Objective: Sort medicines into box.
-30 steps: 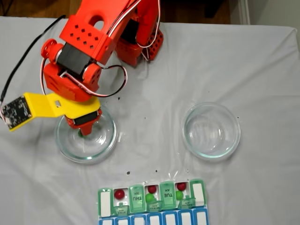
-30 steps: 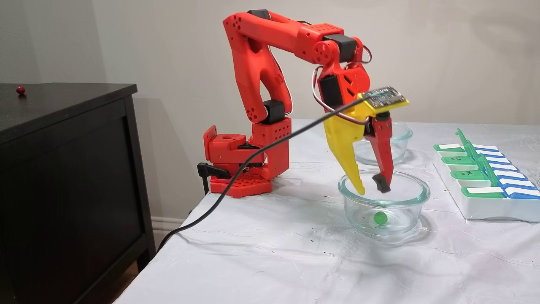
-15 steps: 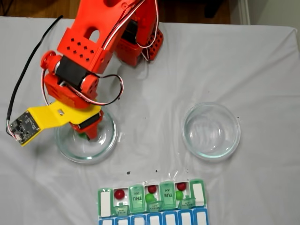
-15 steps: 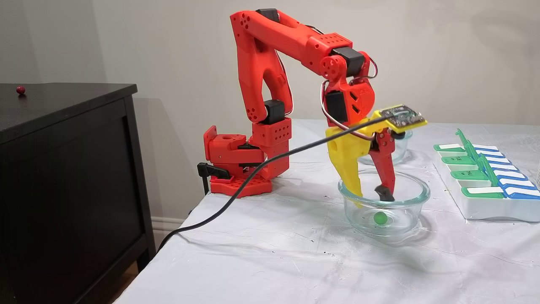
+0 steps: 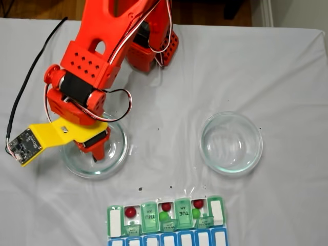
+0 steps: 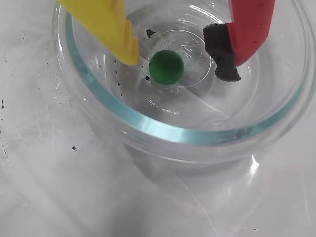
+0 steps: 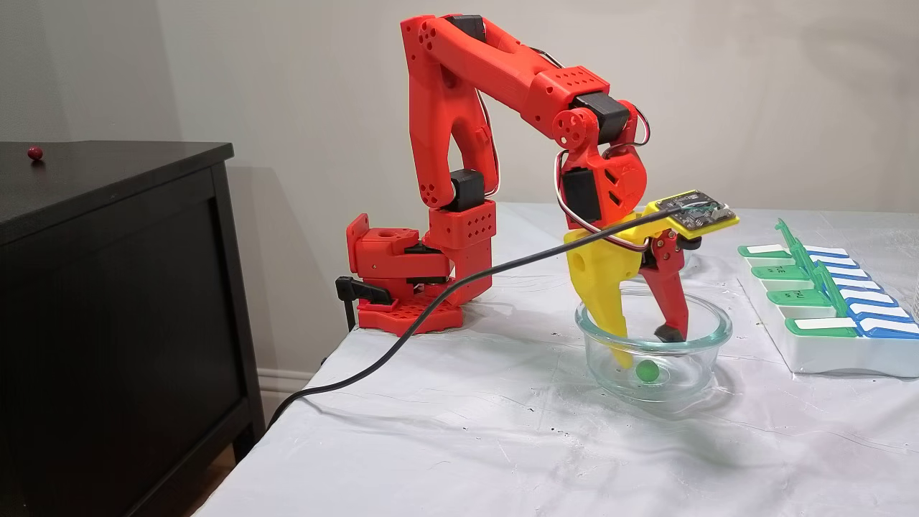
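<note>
One green medicine (image 6: 167, 66) lies at the bottom of a clear glass dish (image 6: 148, 126), also seen as the green medicine (image 7: 647, 370) from the side. My gripper (image 6: 179, 65) is open and lowered into that dish (image 7: 596, 337). Its yellow finger (image 6: 111, 24) is close beside the ball and its red finger's black pad (image 6: 222, 49) stands apart on the other side. The box (image 5: 115, 221) sits at the near table edge with green lids raised; red medicines (image 5: 131, 211) and green medicines (image 5: 164, 216) lie in its open compartments.
A second glass dish (image 5: 202, 138) stands empty to the right in the top-down fixed view. The arm's base (image 7: 402, 287) is at the table's far side, with a black cable (image 7: 402, 337) trailing off the edge. A dark cabinet (image 7: 108, 287) has a small red ball (image 7: 34, 152) on top.
The gripper has come down further into the dish, opening wider, and its fingers now flank the green ball. The ball has not moved.
</note>
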Motion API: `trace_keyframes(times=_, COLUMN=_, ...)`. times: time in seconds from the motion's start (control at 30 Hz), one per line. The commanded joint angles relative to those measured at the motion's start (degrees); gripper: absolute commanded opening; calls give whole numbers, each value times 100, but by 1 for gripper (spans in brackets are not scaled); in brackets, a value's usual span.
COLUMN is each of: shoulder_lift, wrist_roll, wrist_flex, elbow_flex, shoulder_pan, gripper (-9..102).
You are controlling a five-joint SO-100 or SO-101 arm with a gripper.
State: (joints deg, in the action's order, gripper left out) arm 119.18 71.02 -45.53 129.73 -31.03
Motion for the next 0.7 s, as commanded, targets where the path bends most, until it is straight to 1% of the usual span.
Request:
trace_keyframes(times=0.0, shoulder_lift=-35, wrist_roll=-26, wrist_flex=105, elbow_flex=-466, shoulder_pan=97, gripper=21)
trace_keyframes(times=0.17, shoulder_lift=-255, wrist_roll=-97, wrist_flex=79, elbow_flex=-598, shoulder_pan=123, gripper=20)
trace_keyframes(times=0.33, shoulder_lift=-422, wrist_roll=-149, wrist_flex=237, elbow_flex=-598, shoulder_pan=167, gripper=19)
trace_keyframes(times=0.5, shoulder_lift=-475, wrist_roll=-123, wrist_flex=246, elbow_flex=-598, shoulder_pan=176, gripper=14)
trace_keyframes(times=0.67, shoulder_lift=-483, wrist_roll=9, wrist_flex=97, elbow_flex=-598, shoulder_pan=185, gripper=13)
